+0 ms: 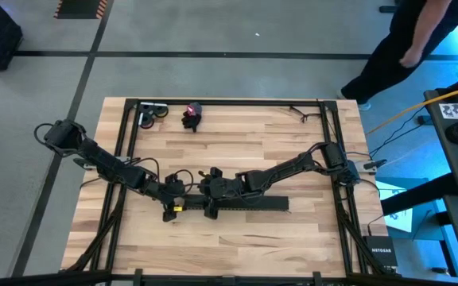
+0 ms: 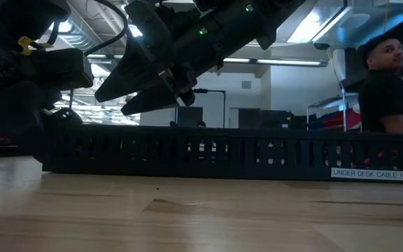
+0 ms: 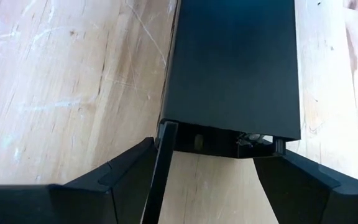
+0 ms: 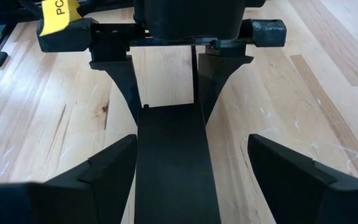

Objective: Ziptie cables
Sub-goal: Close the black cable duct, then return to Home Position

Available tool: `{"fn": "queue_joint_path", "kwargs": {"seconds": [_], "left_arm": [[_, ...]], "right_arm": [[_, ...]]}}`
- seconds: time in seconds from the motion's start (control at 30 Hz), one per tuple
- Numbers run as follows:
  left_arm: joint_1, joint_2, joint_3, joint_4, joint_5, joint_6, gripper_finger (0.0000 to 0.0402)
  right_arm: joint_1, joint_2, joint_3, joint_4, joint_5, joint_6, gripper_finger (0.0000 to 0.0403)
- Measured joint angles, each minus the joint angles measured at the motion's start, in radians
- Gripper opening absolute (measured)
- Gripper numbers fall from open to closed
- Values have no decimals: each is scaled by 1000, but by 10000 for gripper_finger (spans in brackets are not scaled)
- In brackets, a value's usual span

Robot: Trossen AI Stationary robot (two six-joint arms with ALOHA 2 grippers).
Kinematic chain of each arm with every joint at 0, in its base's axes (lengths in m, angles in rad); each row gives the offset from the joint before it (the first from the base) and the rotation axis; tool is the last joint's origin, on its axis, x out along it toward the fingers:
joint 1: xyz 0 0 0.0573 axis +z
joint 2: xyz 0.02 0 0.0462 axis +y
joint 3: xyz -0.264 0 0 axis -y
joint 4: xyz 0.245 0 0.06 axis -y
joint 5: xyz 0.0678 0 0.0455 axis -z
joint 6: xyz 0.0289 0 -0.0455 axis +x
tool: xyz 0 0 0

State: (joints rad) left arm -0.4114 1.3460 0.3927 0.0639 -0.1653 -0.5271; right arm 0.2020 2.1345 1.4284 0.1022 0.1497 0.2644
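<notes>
both arms meet at the table's near-centre, over the left end of a long black channel [image 1: 249, 203] lying flat on the wood table [image 1: 237, 151]

left gripper [image 1: 178, 199]: at the channel's left end, fingers spread wide. in its wrist view the two fingers [image 3: 114, 177] flank the channel's open end; one finger sits right against a side wall, the other just beside the far wall. cannot tell if either presses on it

right gripper [image 1: 210, 191]: over the channel just right of the left gripper, facing it, fingers wide apart. its wrist view shows the flat black cover [image 4: 174, 162] running between its fingers [image 4: 107, 168], with bare wood showing on each side, so it grips nothing. the left gripper straddles the strip's far end there, with a yellow tag [image 4: 58, 15] on it

low view: the channel [image 2: 222, 154] has slotted sides and a white label [image 2: 376, 173] reading "under desk cable"; one gripper hangs tilted above it, not touching

cables [image 1: 191, 116]: small red and dark bundle near the table's far edge, well apart from both grippers. zipties [image 1: 299, 113]: thin dark straps near the far right, by the frame. a metal part [image 1: 151, 115] lies left of the cables

a person [image 1: 408, 48] stands beyond the table's far right corner
</notes>
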Motion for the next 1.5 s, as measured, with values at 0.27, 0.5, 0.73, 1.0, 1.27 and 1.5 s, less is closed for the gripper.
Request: {"fn": "queue_joint_path", "kwargs": {"seconds": [0.27, 0.5, 0.73, 1.0, 1.27, 1.5], "left_arm": [[0, 0, 1, 2, -6, -99, 263], [0, -1, 4, -20, -11, -318, 263], [-7, -2, 2, -30, -8, -420, 263], [-13, -1, 2, -27, -11, -391, 263], [-38, -1, 2, -26, -5, -567, 270], [-47, -1, 2, -18, 13, -557, 324]], "right_arm": [[0, 0, 0, 0, 0, 0, 298], [0, 0, 0, -3, 0, 0, 298], [0, 0, 0, -33, 0, 0, 298], [0, 0, 0, -33, 0, 0, 298], [0, 0, 0, -37, 0, 0, 298], [0, 0, 0, -59, 0, 27, 298]]}}
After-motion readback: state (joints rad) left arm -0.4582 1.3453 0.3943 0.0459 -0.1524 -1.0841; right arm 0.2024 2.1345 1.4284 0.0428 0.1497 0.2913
